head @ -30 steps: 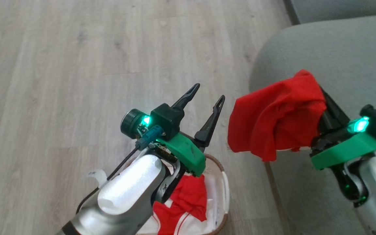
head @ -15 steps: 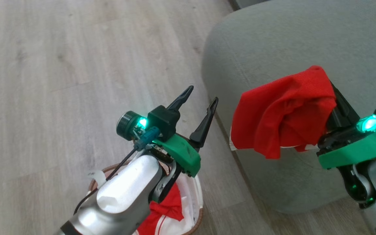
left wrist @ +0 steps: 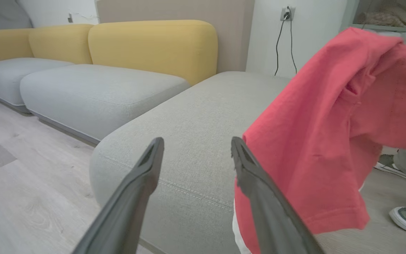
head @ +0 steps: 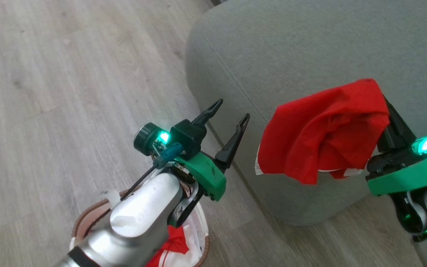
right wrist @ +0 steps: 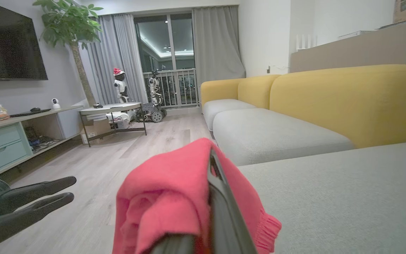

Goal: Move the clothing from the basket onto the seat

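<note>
Large grey-green seat (head: 310,48) on wood floor (head: 50,74), stitched seam running round its near corner. At that corner's edge, hanging in the air: bright-red garment (head: 324,129) with a sliver of white at the lower hem, draped over and pinched in the fully closed right gripper (right wrist: 214,165). Down on the floor, white basket (head: 83,218) with brown rim, second red garment (head: 174,241) with white stripes inside. Between basket and seat, left gripper (head: 232,108) raised, fingers spread wide, holding nothing.

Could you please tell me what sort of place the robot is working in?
Most likely a home living room: a yellow-backed sofa, a wall-mounted television, and a potted tree beside curtained balcony doors.
</note>
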You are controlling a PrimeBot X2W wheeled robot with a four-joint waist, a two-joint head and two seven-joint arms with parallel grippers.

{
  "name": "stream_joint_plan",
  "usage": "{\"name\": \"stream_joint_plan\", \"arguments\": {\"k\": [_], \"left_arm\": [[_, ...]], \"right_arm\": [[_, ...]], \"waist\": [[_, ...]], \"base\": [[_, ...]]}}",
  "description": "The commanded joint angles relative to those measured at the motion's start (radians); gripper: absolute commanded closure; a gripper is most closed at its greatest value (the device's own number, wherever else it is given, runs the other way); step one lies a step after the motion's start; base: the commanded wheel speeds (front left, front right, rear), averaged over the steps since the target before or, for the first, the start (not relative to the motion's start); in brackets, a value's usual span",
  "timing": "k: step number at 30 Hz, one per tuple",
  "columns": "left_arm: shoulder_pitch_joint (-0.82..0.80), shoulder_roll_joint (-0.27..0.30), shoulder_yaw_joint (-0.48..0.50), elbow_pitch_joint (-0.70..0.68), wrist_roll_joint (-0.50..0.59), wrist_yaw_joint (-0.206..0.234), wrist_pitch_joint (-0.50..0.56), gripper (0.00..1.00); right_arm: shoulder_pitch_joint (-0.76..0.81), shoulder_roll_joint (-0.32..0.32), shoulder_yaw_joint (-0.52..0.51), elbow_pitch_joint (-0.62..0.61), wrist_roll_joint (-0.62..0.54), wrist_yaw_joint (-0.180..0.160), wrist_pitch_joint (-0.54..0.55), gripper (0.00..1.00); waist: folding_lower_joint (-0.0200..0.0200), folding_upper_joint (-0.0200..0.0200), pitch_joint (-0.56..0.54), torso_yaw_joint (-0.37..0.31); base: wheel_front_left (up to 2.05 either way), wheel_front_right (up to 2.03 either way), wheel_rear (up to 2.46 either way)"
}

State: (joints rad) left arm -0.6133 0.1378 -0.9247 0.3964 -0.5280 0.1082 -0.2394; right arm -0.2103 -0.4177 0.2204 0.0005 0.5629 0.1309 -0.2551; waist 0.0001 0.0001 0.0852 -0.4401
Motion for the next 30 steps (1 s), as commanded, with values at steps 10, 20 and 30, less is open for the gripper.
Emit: {"name": "stream_joint_plan", "arguments": {"k": [10, 20, 30], "left_arm": [[-0.085, 0.008, 0.028, 0.001, 0.003, -0.017, -0.011, 0.00], [-0.108, -0.014, 0.027, 0.015, 0.000, -0.017, -0.013, 0.00], [-0.222, -0.058, -0.025, 0.046, 0.049, -0.006, 0.026, 0.00]], "right_arm": [[0.000, -0.013, -0.012, -0.050, 0.003, 0.000, -0.007, 1.00], [-0.043, -0.015, -0.045, -0.053, 0.010, 0.000, -0.007, 1.00], [-0.349, -0.098, -0.081, 0.125, 0.099, 0.000, -0.007, 1.00]], "waist": [[-0.0001, -0.0001, 0.028, -0.068], [-0.0001, -0.0001, 0.073, -0.072], [-0.0001, -0.0001, 0.258, -0.018]], "base": [[0.00, 0.00, 0.00], [0.00, 0.00, 0.00], [0.00, 0.00, 0.00]]}}
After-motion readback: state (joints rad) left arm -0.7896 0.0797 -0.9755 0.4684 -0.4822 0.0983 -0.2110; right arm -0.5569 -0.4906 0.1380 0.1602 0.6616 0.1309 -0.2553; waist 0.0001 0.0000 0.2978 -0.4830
